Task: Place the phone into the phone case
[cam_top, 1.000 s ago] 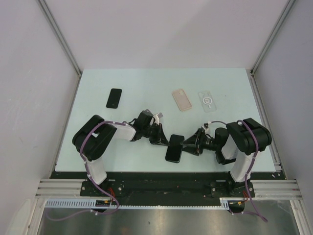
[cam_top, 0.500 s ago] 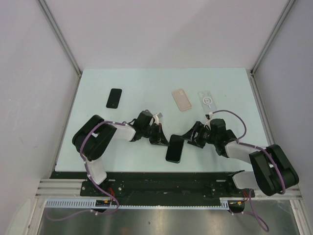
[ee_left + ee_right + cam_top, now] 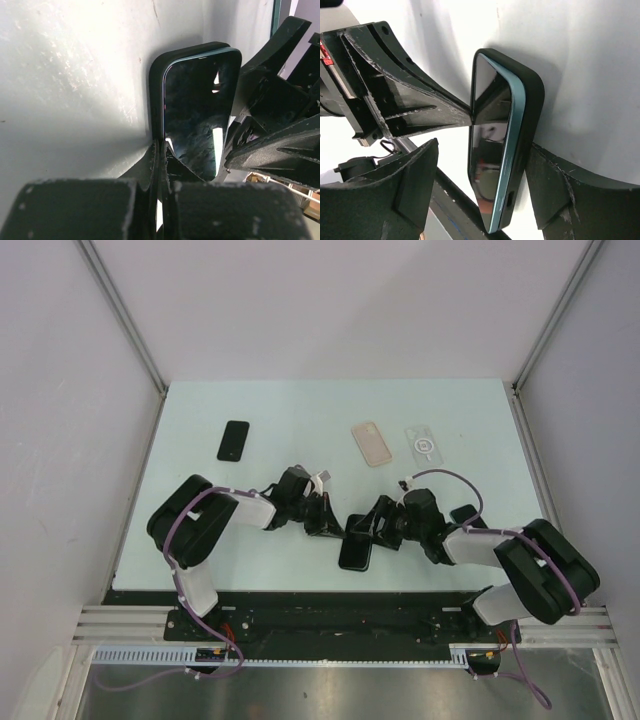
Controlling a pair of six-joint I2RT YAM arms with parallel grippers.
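- Top external view: the phone [image 3: 355, 550] lies near the front edge of the bench [image 3: 260, 410], between the two arms. The left jaws meet it from the left and the right jaws reach it from the right. A second, smaller dark phone [image 3: 233, 440] lies well apart at the far left. A beige case [image 3: 372, 443] and a clear case [image 3: 425, 445] lie side by side at the far middle, both unoccupied. From here the grip on the phone is too small to tell.
- Left wrist view: the phone [image 3: 197, 115] shows a glossy dark screen with a thin teal rim, and a black case [image 3: 156, 90] wraps its left side and top corners. The left jaws are closed tight, their tips at the phone's near left corner. I cannot tell whether they pinch anything.
- Right wrist view: the black case [image 3: 532, 100] backs the phone [image 3: 490, 150]. The right jaws stand wide, one finger [image 3: 415, 175] clear of the screen and the other [image 3: 555, 195] behind the case. The teal rim [image 3: 512, 145] shows along the whole long side.
- Judgement: the phone seems already in the black case, though that side may not be fully seated. Pressing it home and letting go appear to be left.
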